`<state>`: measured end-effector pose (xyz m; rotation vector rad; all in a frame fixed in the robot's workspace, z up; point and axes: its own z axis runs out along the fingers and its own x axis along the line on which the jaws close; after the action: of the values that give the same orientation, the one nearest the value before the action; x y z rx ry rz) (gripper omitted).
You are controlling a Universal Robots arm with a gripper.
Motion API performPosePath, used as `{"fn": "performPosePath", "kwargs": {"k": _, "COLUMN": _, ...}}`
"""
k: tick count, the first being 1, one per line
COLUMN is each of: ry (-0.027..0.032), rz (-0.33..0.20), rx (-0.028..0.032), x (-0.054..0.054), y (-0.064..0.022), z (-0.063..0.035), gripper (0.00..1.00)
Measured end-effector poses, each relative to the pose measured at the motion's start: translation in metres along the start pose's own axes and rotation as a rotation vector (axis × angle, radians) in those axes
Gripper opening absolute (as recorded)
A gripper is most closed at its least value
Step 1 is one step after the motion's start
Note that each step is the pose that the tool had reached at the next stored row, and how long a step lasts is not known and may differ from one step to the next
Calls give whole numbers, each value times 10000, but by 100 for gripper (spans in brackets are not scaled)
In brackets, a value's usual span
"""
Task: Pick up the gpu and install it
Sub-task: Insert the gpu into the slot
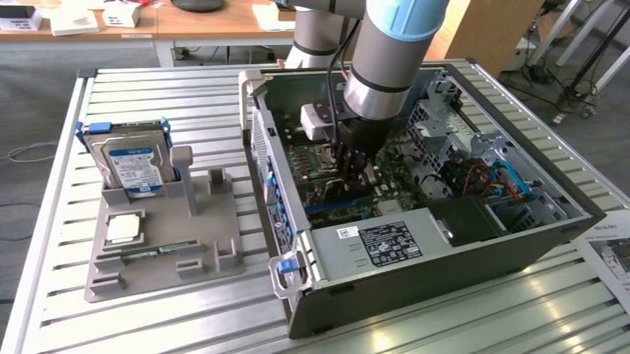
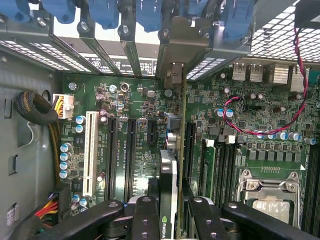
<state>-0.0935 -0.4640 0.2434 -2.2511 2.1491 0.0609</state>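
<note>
- Gripper (image 1: 356,166) sits at about the centre of the exterior view, down inside the open case (image 1: 551,243). The power supply (image 1: 389,240) is at its 6 o'clock.
- Gripper (image 2: 172,210) is clamped on the gpu (image 2: 169,175), with a black finger on each face of the card and the jaws narrow.
- The gpu is held edge-on and upright over the motherboard (image 2: 130,100). It sits between the fingers and runs away from them toward the case's rear wall, roughly 9 o'clock of the gripper in the exterior view.
- Its metal bracket (image 2: 172,75) is up at the rear slot openings, under the blue latches (image 2: 150,12).
- The step in hand looks like seating the card. I can't tell whether the edge connector is fully home, because the card hides its own slot.
- To do it well:
  - Keep the card plumb and parallel to the neighbouring black slots (image 2: 130,155).
  - Push straight down with no twist.
  - Keep the bracket tab inside its opening.
  - Watch the red-black wire (image 2: 295,115) and the CPU socket (image 2: 265,192) on the far side.
- Elsewhere, the grey fixture (image 1: 167,251) is at 8 o'clock and the hard drive (image 1: 133,166) at 9 o'clock. Both are well apart from the case.
</note>
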Motion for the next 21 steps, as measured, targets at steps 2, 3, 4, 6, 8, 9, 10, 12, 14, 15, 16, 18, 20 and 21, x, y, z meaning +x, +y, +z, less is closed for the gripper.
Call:
{"fn": "performPosePath", "kwargs": {"k": 2, "ry": -2, "rz": 0, "rx": 1, "x": 0, "y": 0, "z": 1, "gripper": 27}}
{"fn": "performPosePath", "kwargs": {"k": 3, "ry": -2, "rz": 0, "rx": 1, "x": 0, "y": 0, "z": 1, "gripper": 27}}
{"fn": "performPosePath", "kwargs": {"k": 4, "ry": -2, "rz": 0, "rx": 1, "x": 0, "y": -1, "z": 1, "gripper": 27}}
{"fn": "performPosePath", "kwargs": {"k": 6, "ry": -2, "rz": 2, "rx": -4, "x": 1, "y": -9, "z": 1, "gripper": 27}}
{"fn": "performPosePath", "kwargs": {"k": 8, "ry": -2, "rz": 3, "rx": -3, "x": 1, "y": -12, "z": 0, "gripper": 27}}
{"fn": "performPosePath", "kwargs": {"k": 9, "ry": -2, "rz": 1, "rx": -2, "x": 1, "y": -13, "z": 1, "gripper": 27}}
{"fn": "performPosePath", "kwargs": {"k": 10, "ry": -2, "rz": 1, "rx": -1, "x": 1, "y": -14, "z": 1, "gripper": 27}}
{"fn": "performPosePath", "kwargs": {"k": 12, "ry": -2, "rz": 0, "rx": 0, "x": 0, "y": -14, "z": 1, "gripper": 27}}
{"fn": "performPosePath", "kwargs": {"k": 14, "ry": -2, "rz": -1, "rx": 1, "x": 1, "y": -14, "z": 1, "gripper": 27}}
{"fn": "performPosePath", "kwargs": {"k": 15, "ry": -2, "rz": -2, "rx": 1, "x": 0, "y": -14, "z": 1, "gripper": 27}}
{"fn": "performPosePath", "kwargs": {"k": 16, "ry": -1, "rz": -1, "rx": 6, "x": 0, "y": -12, "z": 2, "gripper": 27}}
{"fn": "performPosePath", "kwargs": {"k": 18, "ry": -2, "rz": -2, "rx": 12, "x": 0, "y": -10, "z": 2, "gripper": 27}}
{"fn": "performPosePath", "kwargs": {"k": 20, "ry": -2, "rz": -2, "rx": 14, "x": 0, "y": -9, "z": 2, "gripper": 27}}
{"fn": "performPosePath", "kwargs": {"k": 21, "ry": -3, "rz": -1, "rx": 14, "x": 0, "y": -9, "z": 2, "gripper": 27}}
